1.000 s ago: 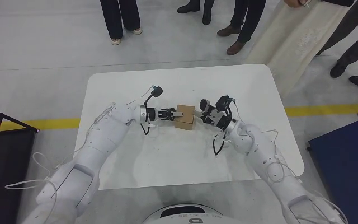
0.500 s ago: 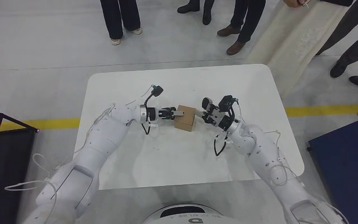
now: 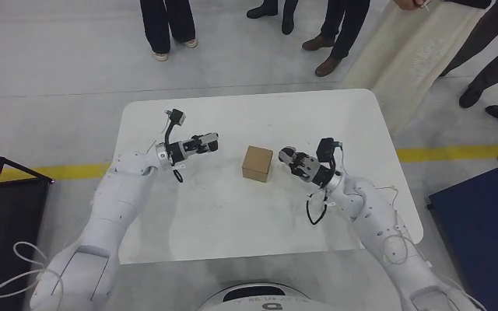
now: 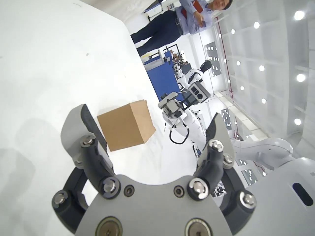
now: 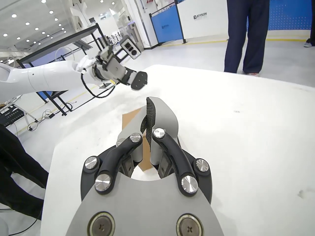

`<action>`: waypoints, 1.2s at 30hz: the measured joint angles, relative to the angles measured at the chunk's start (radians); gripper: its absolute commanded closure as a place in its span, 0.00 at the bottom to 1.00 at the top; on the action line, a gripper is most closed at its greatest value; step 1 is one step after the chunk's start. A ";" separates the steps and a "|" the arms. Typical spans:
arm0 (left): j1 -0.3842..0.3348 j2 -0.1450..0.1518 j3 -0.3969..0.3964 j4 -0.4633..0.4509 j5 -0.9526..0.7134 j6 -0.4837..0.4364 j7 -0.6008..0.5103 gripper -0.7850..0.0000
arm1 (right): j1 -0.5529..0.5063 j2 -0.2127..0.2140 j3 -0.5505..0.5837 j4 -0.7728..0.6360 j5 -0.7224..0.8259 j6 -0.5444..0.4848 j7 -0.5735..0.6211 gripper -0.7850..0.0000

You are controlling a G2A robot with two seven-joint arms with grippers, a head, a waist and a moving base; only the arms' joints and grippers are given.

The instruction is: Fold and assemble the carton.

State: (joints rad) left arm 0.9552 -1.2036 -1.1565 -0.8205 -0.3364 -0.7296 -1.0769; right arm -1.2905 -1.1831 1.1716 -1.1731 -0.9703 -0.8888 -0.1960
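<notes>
1. the left gripper (image 3: 208, 141) is held with its jaws spread wide and nothing between them, well apart from the carton (image 3: 257, 163).
2. the right gripper (image 3: 285, 154) is seen with its fingers pressed together on nothing, just beside the carton.
3. the carton is set closed and upright near the middle of the white table (image 3: 233, 225), between the two grippers.
4. the table is ringed by pale grey floor crossed by a yellow line (image 3: 70, 171); blue barriers (image 5: 167, 25) are seen in the hall behind.
5. counted: one carton, two grippers, one table.
</notes>
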 measured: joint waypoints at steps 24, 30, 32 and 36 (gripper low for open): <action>0.114 0.020 0.015 -0.117 -0.024 0.066 -0.027 0.00 | 0.045 -0.034 -0.133 0.028 0.028 0.018 0.093 1.00; 0.147 0.024 0.026 -0.147 -0.095 0.121 -0.113 0.00 | 0.062 -0.016 -0.031 0.084 0.054 0.057 0.008 1.00; 0.156 0.026 0.031 -0.163 -0.098 0.136 -0.141 0.00 | 0.082 -0.017 -0.025 0.107 0.060 0.056 0.010 1.00; 0.152 0.023 0.052 -0.184 -0.078 0.151 -0.140 0.00 | 0.138 -0.037 -0.080 0.168 0.081 0.034 0.041 1.00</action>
State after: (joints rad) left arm 1.1070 -1.1802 -1.1042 -1.0047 -0.4139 -0.5790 -1.2165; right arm -1.1524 -1.2199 1.0912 -1.0052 -0.8892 -0.8547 -0.1554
